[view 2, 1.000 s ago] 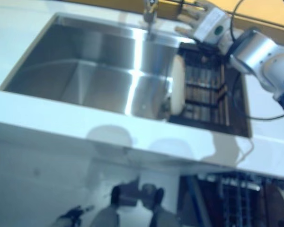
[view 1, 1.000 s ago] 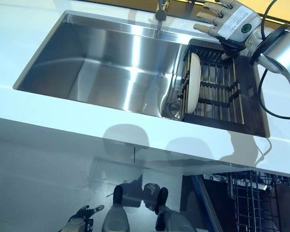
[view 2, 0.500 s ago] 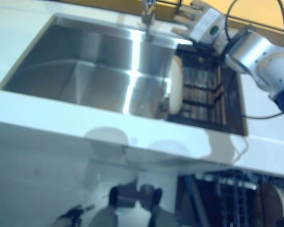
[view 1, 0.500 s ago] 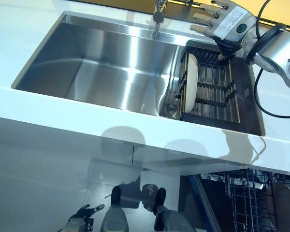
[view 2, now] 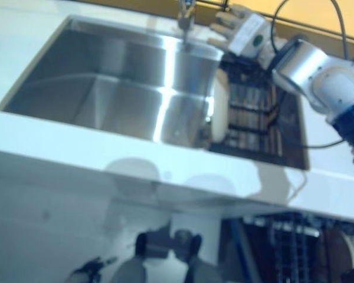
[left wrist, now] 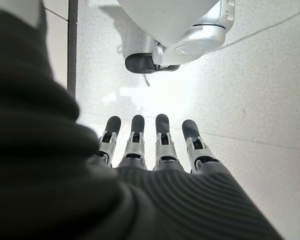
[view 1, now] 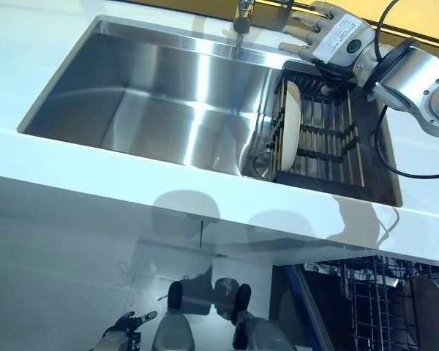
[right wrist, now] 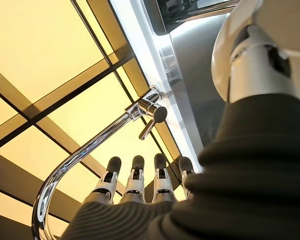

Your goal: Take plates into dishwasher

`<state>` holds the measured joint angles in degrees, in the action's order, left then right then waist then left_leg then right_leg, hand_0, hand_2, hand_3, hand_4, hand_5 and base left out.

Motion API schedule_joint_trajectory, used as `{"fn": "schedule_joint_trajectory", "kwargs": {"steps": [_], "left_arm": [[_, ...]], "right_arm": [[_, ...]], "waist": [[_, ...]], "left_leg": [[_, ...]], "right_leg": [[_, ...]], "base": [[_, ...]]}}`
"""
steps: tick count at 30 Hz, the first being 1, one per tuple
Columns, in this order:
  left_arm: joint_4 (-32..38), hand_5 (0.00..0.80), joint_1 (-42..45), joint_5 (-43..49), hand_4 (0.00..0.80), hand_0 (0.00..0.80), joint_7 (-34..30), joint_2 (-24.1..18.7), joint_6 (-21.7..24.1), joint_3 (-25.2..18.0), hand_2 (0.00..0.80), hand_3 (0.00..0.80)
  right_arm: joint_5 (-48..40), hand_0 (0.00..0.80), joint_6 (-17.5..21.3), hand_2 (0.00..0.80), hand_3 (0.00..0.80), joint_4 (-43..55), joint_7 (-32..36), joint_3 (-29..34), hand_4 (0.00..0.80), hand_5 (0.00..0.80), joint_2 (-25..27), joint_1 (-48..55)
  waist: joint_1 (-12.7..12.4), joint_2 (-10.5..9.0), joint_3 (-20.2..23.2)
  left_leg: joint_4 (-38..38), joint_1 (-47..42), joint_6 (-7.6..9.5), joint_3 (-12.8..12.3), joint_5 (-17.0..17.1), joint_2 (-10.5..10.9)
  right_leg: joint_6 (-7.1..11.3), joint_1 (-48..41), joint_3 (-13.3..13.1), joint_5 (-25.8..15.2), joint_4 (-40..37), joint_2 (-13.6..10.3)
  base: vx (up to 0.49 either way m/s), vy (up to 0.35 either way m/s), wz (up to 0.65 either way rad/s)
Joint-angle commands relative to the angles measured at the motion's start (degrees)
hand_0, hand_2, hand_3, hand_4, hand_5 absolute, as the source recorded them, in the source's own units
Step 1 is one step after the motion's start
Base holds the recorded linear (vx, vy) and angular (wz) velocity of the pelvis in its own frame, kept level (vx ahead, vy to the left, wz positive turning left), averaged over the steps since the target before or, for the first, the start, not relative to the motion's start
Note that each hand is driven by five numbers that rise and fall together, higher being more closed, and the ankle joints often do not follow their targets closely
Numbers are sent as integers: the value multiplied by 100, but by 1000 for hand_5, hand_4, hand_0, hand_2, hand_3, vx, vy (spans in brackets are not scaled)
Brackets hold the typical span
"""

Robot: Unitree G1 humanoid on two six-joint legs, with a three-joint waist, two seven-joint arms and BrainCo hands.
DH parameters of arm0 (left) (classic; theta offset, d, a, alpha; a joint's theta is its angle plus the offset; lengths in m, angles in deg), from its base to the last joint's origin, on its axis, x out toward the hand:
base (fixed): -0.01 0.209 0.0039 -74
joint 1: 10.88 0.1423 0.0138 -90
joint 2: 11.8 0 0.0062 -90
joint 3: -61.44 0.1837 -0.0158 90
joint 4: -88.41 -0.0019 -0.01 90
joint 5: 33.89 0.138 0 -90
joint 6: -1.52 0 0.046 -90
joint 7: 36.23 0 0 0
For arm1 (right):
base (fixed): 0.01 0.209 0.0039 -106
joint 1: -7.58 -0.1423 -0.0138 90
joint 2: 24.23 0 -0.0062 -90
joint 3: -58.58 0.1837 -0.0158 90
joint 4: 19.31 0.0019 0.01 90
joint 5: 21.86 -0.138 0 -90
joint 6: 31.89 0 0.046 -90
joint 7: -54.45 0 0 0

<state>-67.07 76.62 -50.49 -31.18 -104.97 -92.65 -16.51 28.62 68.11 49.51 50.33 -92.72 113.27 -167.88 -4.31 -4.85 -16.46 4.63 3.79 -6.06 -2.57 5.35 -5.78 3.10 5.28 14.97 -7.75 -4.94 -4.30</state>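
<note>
You see a white table [view 1: 95,175] with a recessed stainless steel sink [view 1: 161,95]; a dark slatted drying rack [view 1: 329,142] sits in it, holding one upright cream plate [view 1: 291,121].

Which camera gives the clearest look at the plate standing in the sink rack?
The left eye view: the plate stands on edge in the rack, fully visible. The right eye view shows it too, but blurrier. The right wrist view catches only a white curved edge; the left wrist view shows floor.
</note>
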Motion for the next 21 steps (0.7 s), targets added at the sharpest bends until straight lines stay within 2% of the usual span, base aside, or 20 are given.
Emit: {"fn": "schedule_joint_trajectory", "kwargs": {"steps": [1, 21], "left_arm": [[-60, 0, -83, -6, 0, 0, 0, -186, 20, -82, 0, 0], [-103, 0, -89, -75, 0, 0, 17, -174, 111, -152, 0, 0]], "right_arm": [[-79, 0, -217, 0, 0, 25, 10, 17, 0, 0, 6, -585], [-72, 0, -64, 0, 0, 145, 189, 61, 0, 0, -14, -396]], "waist": [[-123, -336, -48], [-91, -350, -94]], "left_leg": [[37, 117, 113, -290, -67, 244], [37, 110, 123, -354, -79, 238]], "right_leg": [[403, -189, -101, 241, -6, 26], [403, -154, -102, 224, -6, 33]], "base": [[0, 0, 0], [0, 0, 0]]}}
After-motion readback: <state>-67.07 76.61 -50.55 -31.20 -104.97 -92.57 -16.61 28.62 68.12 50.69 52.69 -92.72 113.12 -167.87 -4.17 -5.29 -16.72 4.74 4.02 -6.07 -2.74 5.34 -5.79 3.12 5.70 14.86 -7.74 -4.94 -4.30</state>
